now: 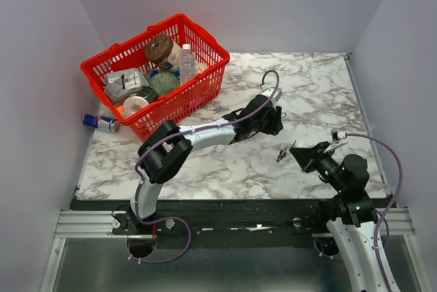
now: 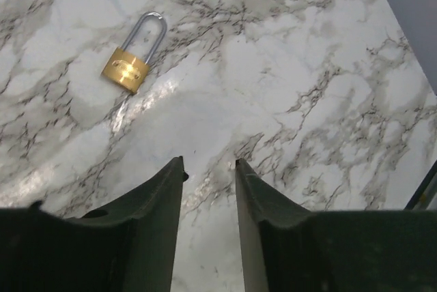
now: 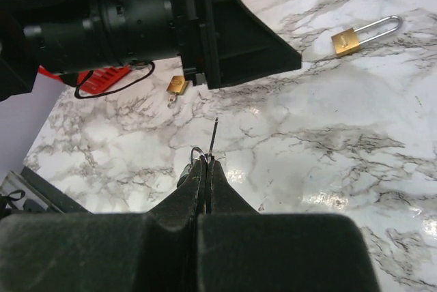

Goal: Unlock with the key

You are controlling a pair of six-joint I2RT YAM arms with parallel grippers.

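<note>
Reaching out over the marble table (image 1: pixel 321 94) with the left gripper (image 2: pixel 209 166), parted and gripping nothing. Meeting it from the near right with the right gripper (image 3: pixel 207 164), pressed shut on the key (image 3: pixel 214 135). Nearer the left jaws than the right, flat on the marble: the brass padlock (image 2: pixel 126 69), ahead and to the left of the open jaws in the left wrist view, well apart from them, long axis on a diagonal, shackle end farthest away. Seen from the right wrist, ahead and off to the right of the closed fingertips, shackle trailing rightward, body end turned back toward the left gripper (a smaller brass lock (image 3: pixel 177 86) also shows just below that gripper; no telling which one the key fits). Smallest of all, the key: off the table, head hidden between the fingertips, thin blade poking straight forward, so probably needing a swing rightward to line up with the padlock's long axis.
</note>
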